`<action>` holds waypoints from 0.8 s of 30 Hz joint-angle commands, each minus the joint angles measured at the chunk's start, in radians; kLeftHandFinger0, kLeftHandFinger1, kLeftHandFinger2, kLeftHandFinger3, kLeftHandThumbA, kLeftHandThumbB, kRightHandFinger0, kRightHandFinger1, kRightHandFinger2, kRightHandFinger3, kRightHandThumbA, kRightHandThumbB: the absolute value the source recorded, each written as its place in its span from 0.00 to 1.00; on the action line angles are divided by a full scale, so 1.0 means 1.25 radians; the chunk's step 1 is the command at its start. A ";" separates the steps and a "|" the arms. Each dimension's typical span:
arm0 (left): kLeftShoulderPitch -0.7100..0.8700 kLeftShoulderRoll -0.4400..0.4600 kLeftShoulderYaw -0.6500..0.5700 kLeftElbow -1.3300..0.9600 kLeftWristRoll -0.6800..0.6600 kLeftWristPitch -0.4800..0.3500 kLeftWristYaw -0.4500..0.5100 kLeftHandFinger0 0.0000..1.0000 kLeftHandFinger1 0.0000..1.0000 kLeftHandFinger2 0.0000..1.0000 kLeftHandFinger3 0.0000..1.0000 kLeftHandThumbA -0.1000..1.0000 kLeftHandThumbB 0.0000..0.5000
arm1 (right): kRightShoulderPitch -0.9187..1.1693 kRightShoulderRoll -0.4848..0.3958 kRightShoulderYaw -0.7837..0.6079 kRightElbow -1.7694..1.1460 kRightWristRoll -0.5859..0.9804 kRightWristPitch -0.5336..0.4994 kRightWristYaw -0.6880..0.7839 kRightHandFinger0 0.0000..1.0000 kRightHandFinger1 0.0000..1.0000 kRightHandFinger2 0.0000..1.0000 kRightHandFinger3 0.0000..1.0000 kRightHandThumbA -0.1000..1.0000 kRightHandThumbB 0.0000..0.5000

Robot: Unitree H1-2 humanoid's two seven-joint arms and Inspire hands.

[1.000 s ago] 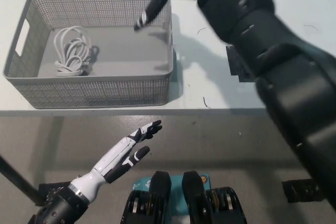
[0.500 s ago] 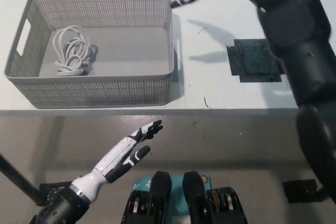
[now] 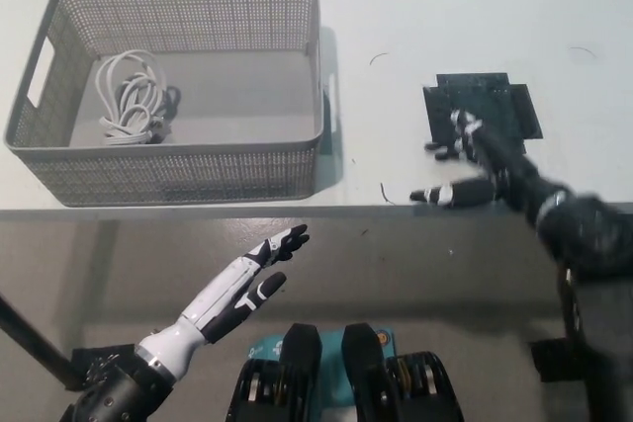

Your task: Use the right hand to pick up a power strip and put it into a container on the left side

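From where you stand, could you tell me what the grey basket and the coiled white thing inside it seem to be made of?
The basket looks like moulded plastic with a matte grey finish: its walls are a fine, regular perforated mesh, with a smooth rim and a cut-out handle. The white cable lying in it looks like rubber or plastic-sheathed cord, smooth and slightly glossy, bending in loose loops; I cannot tell its exact sheath.

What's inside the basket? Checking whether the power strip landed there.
Only a coiled white cable lies in the basket, at its left. The near wall hides a strip of floor.
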 commanded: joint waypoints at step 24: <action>-0.071 -0.046 0.124 0.161 0.008 -0.095 0.144 1.00 1.00 1.00 1.00 1.00 0.43 | 0.152 0.105 -0.032 -0.004 0.179 -0.415 -0.262 0.88 0.93 1.00 1.00 0.74 0.03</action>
